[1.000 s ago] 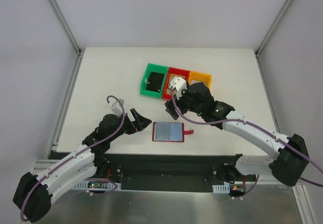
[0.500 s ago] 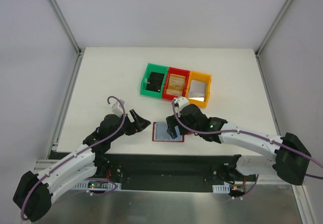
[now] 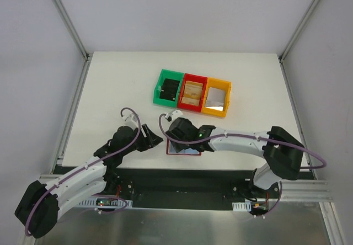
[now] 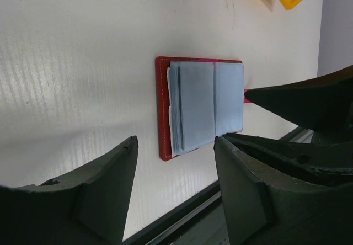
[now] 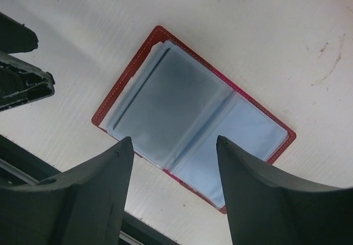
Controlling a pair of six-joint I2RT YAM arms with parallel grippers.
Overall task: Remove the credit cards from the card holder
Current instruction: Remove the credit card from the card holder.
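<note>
Moved in from the far bins (image 3: 192, 92), right gripper (image 5: 172, 144) is poised half-open and empty over the open card holder (image 5: 194, 124) at the near edge of the table (image 3: 118, 79), left gripper (image 4: 175, 141) held half-open just left, likely for bracing.

Left arm (image 3: 76, 176): white tube links set between bulky black joint housings, with the biggest black block at the near base.
Right arm (image 3: 242, 142): the same build, white links and black housings, with a small white cap at the far end.
Cables: one thin purple cable along each arm, looping free at the left wrist (image 3: 126, 111) and the right wrist (image 3: 161, 121).
Left fingers (image 4: 99, 190): matte black, broad wedges with bevelled edges.
Right fingers (image 5: 83, 195): matte black, smooth, rounded wedges narrowing to blunt tips.
</note>
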